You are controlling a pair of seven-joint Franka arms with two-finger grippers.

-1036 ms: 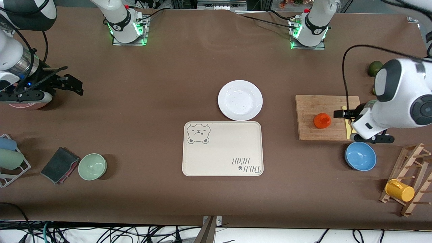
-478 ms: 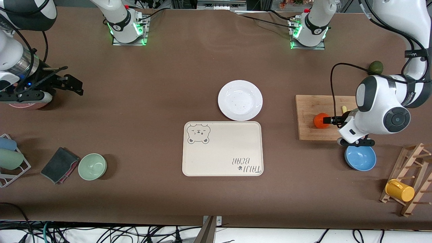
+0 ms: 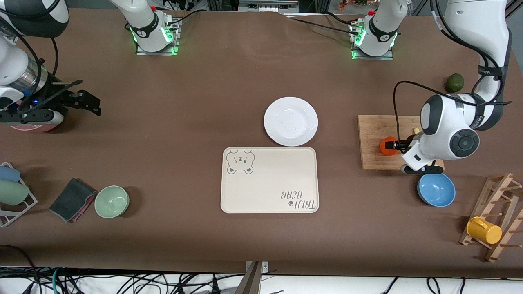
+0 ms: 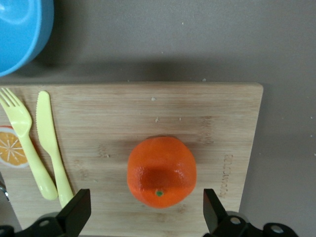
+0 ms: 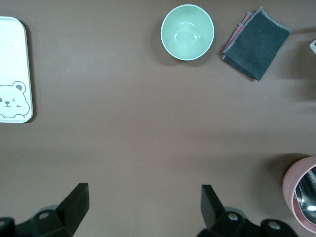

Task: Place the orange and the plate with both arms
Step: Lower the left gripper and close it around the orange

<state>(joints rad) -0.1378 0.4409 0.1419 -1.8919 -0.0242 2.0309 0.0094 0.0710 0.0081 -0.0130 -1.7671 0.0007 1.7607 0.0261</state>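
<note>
Two arms: one was working, one waited.
Left gripper [image 4: 143, 217]: hung over the bamboo cutting board [image 3: 374, 126], fingers [image 4: 76, 212] spread wide and still above the orange [image 3: 386, 147].
Orange: sat on the board toward the plate's end, round with no clear long axis; its green stem dot faced up, tipped slightly toward the gripper.
Beside it: a yellow plastic fork [image 4: 22, 140] and knife [image 4: 52, 145] lay parallel on the board.
Plate [image 3: 291, 121]: flat on the table, touching the bear tray's [image 3: 269, 179] edge farther from the front camera.
Right gripper [image 5: 143, 212]: waiting over bare table near a pink cup [image 5: 301, 197], fingers wide, holding nothing.
</note>
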